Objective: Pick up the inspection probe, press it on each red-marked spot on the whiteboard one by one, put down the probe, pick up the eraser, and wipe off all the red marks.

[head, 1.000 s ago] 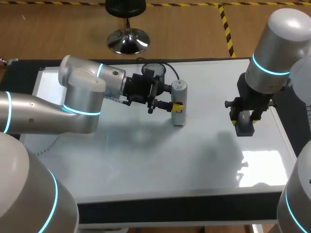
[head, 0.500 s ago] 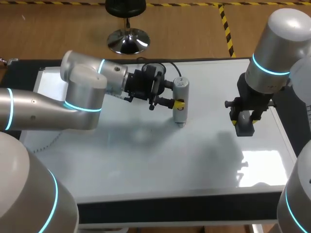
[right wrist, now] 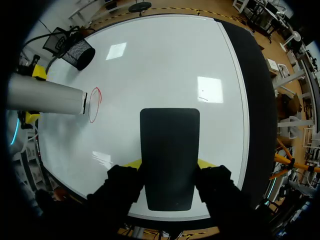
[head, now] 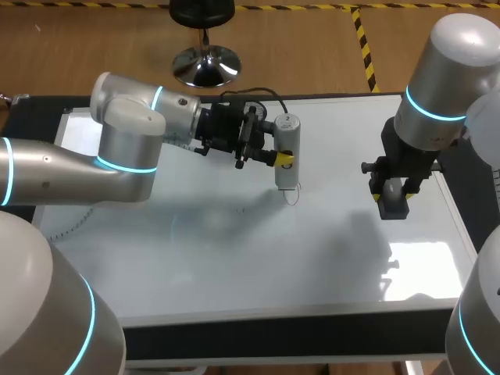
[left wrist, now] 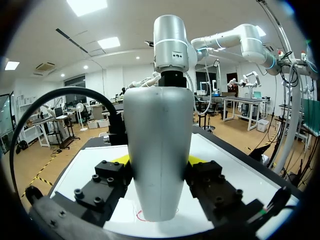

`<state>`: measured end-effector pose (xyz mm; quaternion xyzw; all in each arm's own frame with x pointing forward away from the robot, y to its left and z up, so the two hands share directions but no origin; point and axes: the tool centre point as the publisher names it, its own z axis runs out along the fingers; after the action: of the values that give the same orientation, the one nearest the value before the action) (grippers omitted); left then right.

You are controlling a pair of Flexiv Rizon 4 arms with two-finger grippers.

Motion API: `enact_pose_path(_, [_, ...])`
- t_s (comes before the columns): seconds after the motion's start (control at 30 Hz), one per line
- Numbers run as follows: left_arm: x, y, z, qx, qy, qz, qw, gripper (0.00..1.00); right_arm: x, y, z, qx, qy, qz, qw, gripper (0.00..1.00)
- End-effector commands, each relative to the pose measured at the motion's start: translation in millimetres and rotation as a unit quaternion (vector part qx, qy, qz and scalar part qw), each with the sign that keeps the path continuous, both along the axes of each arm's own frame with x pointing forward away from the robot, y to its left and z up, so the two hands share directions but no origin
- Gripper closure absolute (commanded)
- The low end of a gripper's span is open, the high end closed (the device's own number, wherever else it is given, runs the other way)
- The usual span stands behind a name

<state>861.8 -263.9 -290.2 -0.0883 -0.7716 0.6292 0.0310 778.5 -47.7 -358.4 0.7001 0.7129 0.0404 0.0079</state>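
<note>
- Over the whiteboard (head: 234, 258), left gripper (head: 285, 161) clamps the grey probe (head: 287, 137), tip near a red mark (right wrist: 95, 104).
- Right gripper (head: 394, 192) grips the black eraser (right wrist: 169, 150).

Light falls bright and even from above. In the head view the whiteboard (head: 312, 258) carries a hard white glare patch near its front right corner and a paler one at its far left corner. Soft, loose-edged shadows of the left arm (head: 70, 168) and right arm (head: 437, 94) lie on the board beneath them. In the right wrist view two square glints sit ahead of the dark eraser (right wrist: 169, 155). In the left wrist view the probe (left wrist: 159, 145) shows a smooth sheen.
</note>
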Motion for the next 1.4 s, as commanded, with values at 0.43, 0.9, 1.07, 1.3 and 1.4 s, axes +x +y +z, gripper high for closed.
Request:
enact_pose_path(0.43, [-5.2, 27.9, 29.8, 0.01, 0.006, 0.003, 1.0, 1.0, -0.1, -0.7, 0.1, 0.001, 0.0, 0.001, 1.0, 1.0])
enact_pose_path(0.9, [-13.1, 55.4, 44.0, 0.003, 0.005, 0.008, 1.0, 1.0, -0.1, -0.7, 0.1, 0.001, 0.0, 0.001, 1.0, 1.0])
enact_pose_path(1.07, [-15.2, 64.2, 45.4, -0.002, 0.005, 0.002, 1.0, 1.0, -0.1, -0.7, 0.1, 0.001, 0.0, 0.001, 1.0, 1.0])
enact_pose_path(1.3, [-17.5, 80.1, 49.8, -0.01, -0.006, 0.005, 1.0, 1.0, -0.1, -0.7, 0.1, 0.001, 0.0, 0.001, 1.0, 1.0])
enact_pose_path(1.4, [-21.5, 89.5, 51.6, -0.014, -0.008, 0.01, 1.0, 1.0, -0.1, -0.7, 0.1, 0.001, 0.0, 0.001, 1.0, 1.0])
